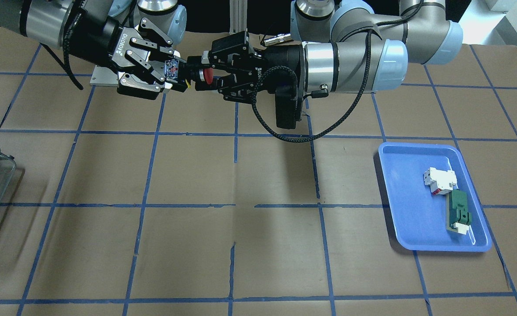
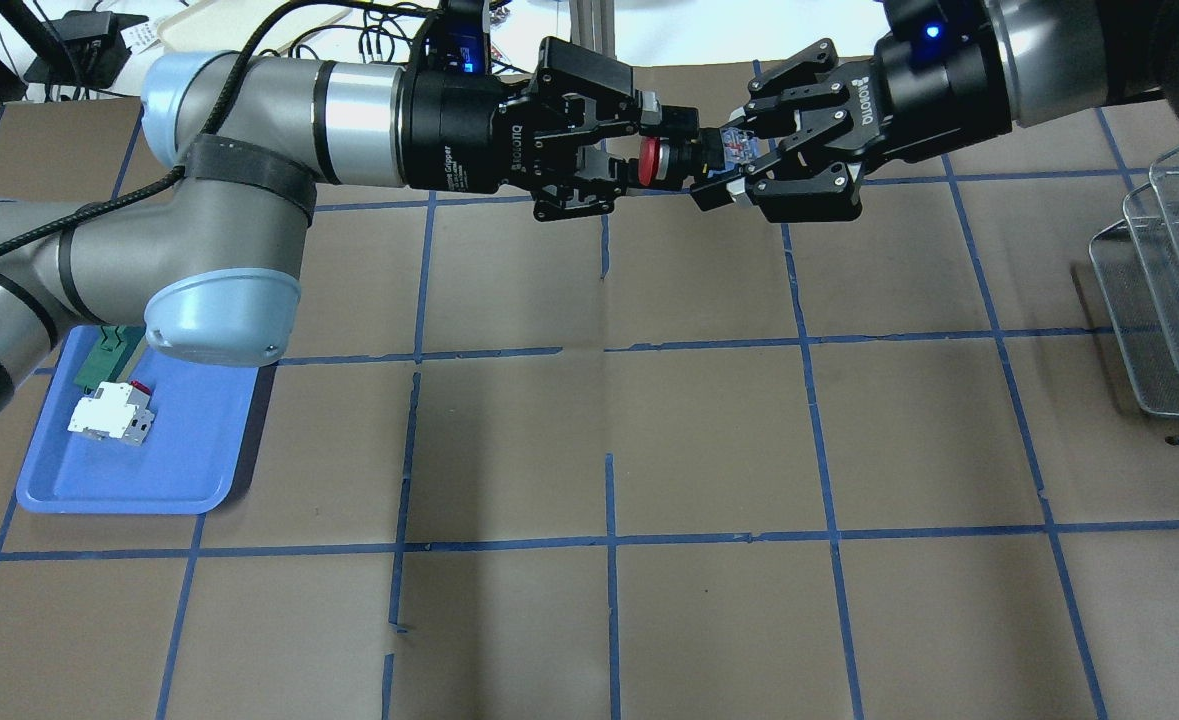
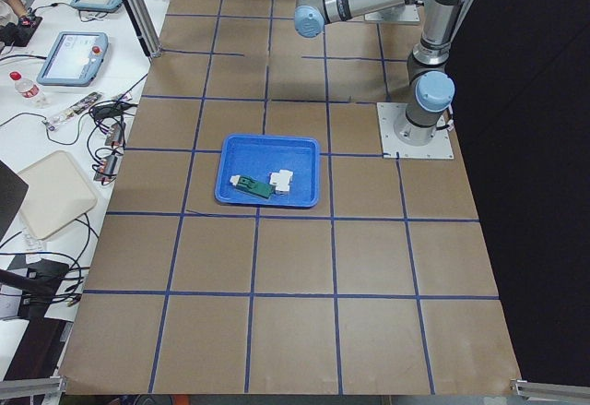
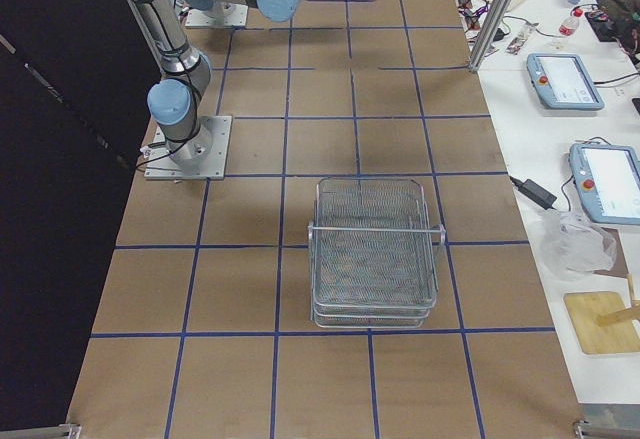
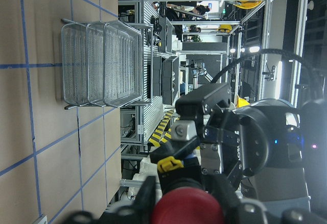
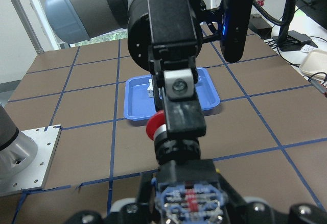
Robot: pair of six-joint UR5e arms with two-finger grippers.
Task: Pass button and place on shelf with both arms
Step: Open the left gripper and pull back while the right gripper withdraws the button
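Button (image 2: 671,158): held above counter (image 2: 709,440), left gripper (image 2: 652,158) closed on its body, right gripper (image 2: 731,155) clamped on its rear block. Blue tray (image 2: 179,465): holds white block (image 2: 109,412) and green part (image 2: 107,347). Shelf (image 2: 1164,300): on counter, well apart.

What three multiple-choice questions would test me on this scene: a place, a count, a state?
1. Where does the shelf stand? A. On the robot's right side of the table. B. On its left side. C. In the middle.
2. How many parts lie in the blue tray? A. One. B. Two. C. Four.
3. How is the button now? A. Lying on the table. B. Held in the air by both arms' fingers. C. Dropped in a basket.
Answers: 1 A, it sits at the overhead view's right edge. 2 B, a white block and a green part. 3 B, the left arm's fingers grip its red-cap end, the right arm's fingers its rear block.
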